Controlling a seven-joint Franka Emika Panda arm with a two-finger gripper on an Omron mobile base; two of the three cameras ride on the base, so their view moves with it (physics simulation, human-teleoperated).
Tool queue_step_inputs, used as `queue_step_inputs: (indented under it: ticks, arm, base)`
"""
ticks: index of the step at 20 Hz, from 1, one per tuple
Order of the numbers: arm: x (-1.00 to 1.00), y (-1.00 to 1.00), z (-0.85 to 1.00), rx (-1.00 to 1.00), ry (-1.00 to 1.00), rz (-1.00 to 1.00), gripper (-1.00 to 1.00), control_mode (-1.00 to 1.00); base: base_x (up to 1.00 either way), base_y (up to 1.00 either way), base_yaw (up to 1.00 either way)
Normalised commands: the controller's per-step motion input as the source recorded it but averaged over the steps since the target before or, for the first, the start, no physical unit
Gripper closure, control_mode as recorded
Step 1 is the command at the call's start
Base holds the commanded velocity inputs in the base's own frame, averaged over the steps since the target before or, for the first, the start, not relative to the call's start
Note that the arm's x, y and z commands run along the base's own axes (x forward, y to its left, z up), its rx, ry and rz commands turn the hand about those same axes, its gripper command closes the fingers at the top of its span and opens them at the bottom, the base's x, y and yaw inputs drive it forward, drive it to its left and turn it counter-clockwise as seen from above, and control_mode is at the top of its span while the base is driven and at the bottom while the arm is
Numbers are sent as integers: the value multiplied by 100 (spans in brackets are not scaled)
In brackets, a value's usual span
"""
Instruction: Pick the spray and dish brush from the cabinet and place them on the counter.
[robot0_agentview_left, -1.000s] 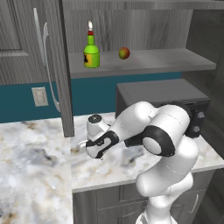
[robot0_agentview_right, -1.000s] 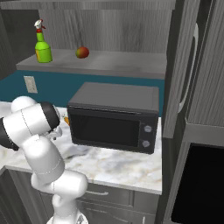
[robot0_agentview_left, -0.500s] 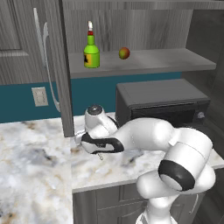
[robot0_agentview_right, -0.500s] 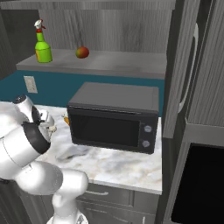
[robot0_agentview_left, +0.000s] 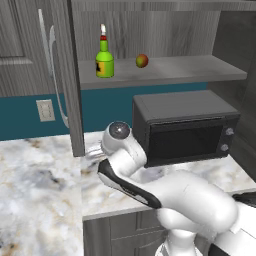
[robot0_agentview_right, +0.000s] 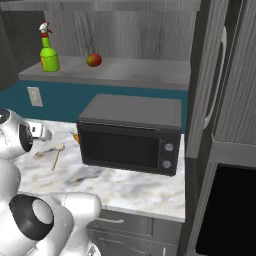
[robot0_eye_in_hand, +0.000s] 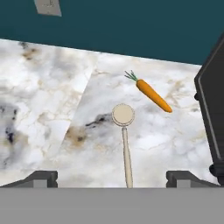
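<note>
The green spray (robot0_agentview_left: 104, 60) (robot0_agentview_right: 48, 50) stands upright on the shelf of the open cabinet (robot0_agentview_left: 165, 70) (robot0_agentview_right: 125, 72). The pale dish brush (robot0_eye_in_hand: 124, 131) (robot0_agentview_right: 56, 152) lies flat on the marble counter (robot0_agentview_left: 40, 175) (robot0_eye_in_hand: 43, 87), left of the microwave, with its round head pointing toward the wall. My gripper (robot0_eye_in_hand: 113, 179) hovers above the brush handle. It is open, with its fingertips (robot0_eye_in_hand: 41, 177) wide apart and nothing between them.
A black microwave (robot0_agentview_left: 185, 127) (robot0_agentview_right: 132, 132) stands on the counter, just right of the brush. An orange carrot (robot0_eye_in_hand: 151, 94) (robot0_agentview_right: 76, 136) lies between the brush and the microwave. An apple (robot0_agentview_left: 142, 61) (robot0_agentview_right: 93, 60) sits on the shelf, right of the spray. The open cabinet door (robot0_agentview_left: 70, 75) hangs left of my arm.
The jaws have spread wider and the hand has lifted off the counter, leaving the dish brush lying there. The arm has swung into a new pose.
</note>
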Motion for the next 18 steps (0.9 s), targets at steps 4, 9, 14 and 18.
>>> queue_step_inputs:
  ticks: [4,9,14,18]
  arm:
    - [-42,-15,84,13,-15,0,-100,-100]
    - [-33,-25,79,12,-6,4,-100,-100]
    - [-34,-15,68,0,-3,14,-100,-100]
    - [-28,-27,61,-3,0,15,-100,-100]
  base:
    - [0,0,0]
    - [0,0,0]
    - [0,0,0]
    - [0,0,0]
